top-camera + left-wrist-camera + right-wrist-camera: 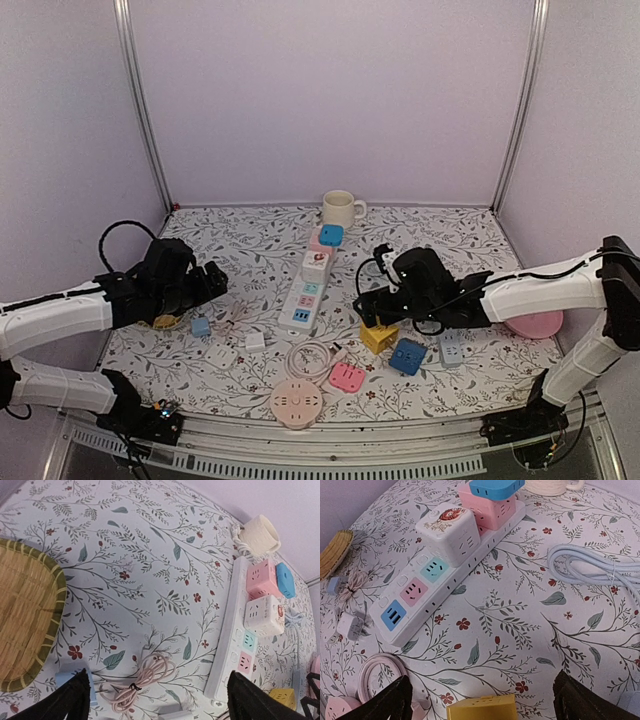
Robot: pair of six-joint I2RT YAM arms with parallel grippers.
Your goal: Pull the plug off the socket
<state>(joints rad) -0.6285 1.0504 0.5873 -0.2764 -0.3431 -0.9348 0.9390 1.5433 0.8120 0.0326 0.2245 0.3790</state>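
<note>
A white power strip [303, 292] lies in the middle of the table, running away from me. A white cube plug [316, 264], a pink cube plug [320, 243] and a blue plug [331, 235] sit in its far half. In the left wrist view the strip [231, 640] and white cube [264, 615] lie right of my open, empty left gripper [157, 690]. In the right wrist view the strip [440, 587] and white cube [447, 532] are ahead and left of my open, empty right gripper [482, 685].
A cream mug [341, 209] stands behind the strip. A woven basket [25, 625] is at the left. A coiled pink cable [142, 682] lies under the left gripper. A yellow cube [482, 711] lies below the right gripper. A pale blue cable [590, 565] lies at the right.
</note>
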